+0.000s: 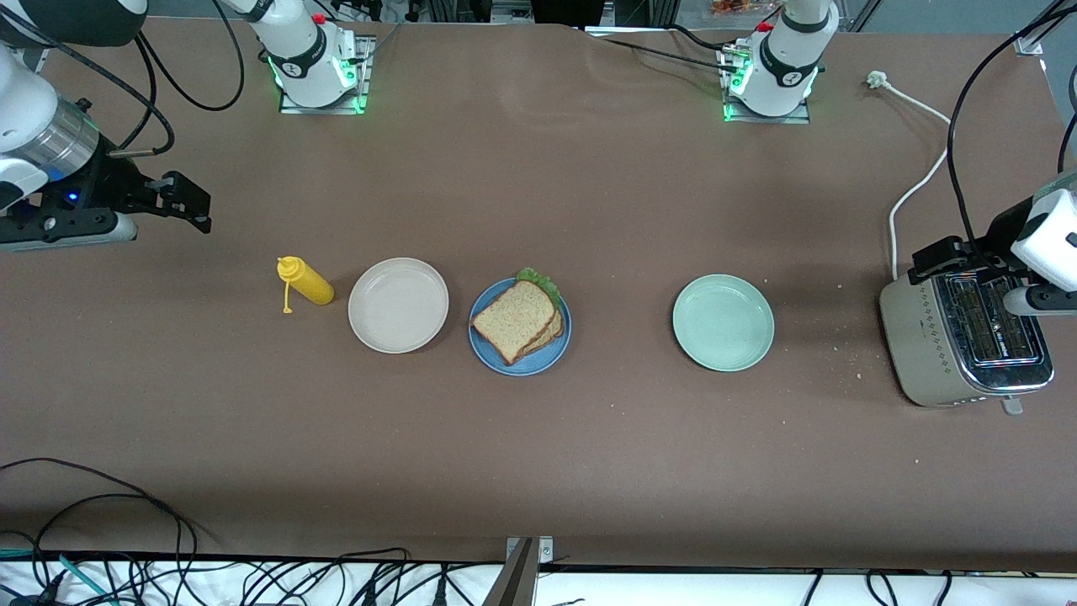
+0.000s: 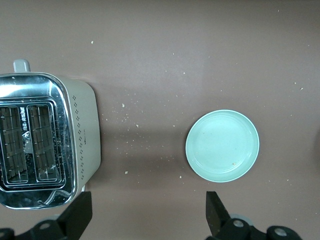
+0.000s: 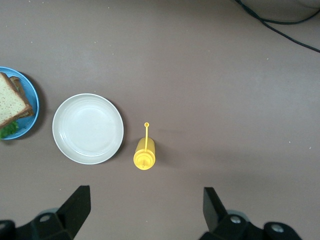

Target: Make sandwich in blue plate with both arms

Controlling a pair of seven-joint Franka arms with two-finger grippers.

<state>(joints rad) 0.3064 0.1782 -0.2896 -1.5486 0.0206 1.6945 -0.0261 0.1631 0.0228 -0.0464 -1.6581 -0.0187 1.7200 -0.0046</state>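
The sandwich [image 1: 516, 318] lies on the blue plate [image 1: 538, 362] at mid-table: two brown bread slices stacked slightly askew, with green lettuce [image 1: 538, 280] peeking out at the edge toward the robots. The right wrist view shows part of the sandwich [image 3: 10, 102] and the blue plate [image 3: 31, 95]. My right gripper [image 1: 200, 210] hangs open and empty over the right arm's end of the table; in its own view the right gripper [image 3: 146, 197] is above bare table beside the yellow bottle. My left gripper [image 1: 942, 259] is open and empty, up by the toaster; the left gripper [image 2: 149, 200] frames bare table.
A beige plate [image 1: 398, 305] and a standing yellow squeeze bottle [image 1: 307, 284] sit beside the blue plate toward the right arm's end. A pale green plate [image 1: 723, 322] and a silver toaster [image 1: 968, 345] with its white cord [image 1: 913, 189] sit toward the left arm's end. Crumbs dot the table near the toaster.
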